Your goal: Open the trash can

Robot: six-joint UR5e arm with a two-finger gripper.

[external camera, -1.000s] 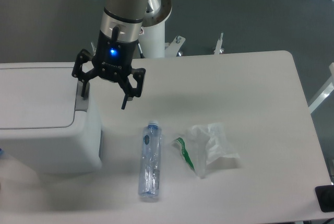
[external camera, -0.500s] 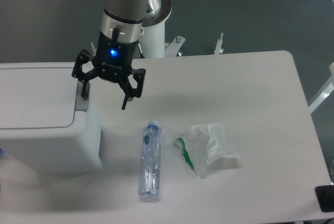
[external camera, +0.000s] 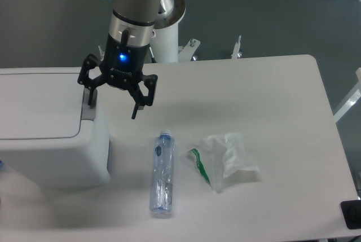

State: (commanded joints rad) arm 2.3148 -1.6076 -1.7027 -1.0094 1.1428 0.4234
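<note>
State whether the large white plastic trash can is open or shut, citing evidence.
Shut: the large white plastic trash can has its flat lid lying flush on the body, with no gap visible.

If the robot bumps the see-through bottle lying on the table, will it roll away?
Probably yes. The bottle lies on its side on the flat table, and it looks round, so a sideways nudge would likely send it rolling. It seems clear and mostly empty, so it is probably light and easy to shove. The crinkled plastic bag beside it might stop it on that side.

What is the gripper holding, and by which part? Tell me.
Nothing. The gripper is open, one finger over the grey press bar of the boxy white plastic trash can, grasping nothing.
</note>
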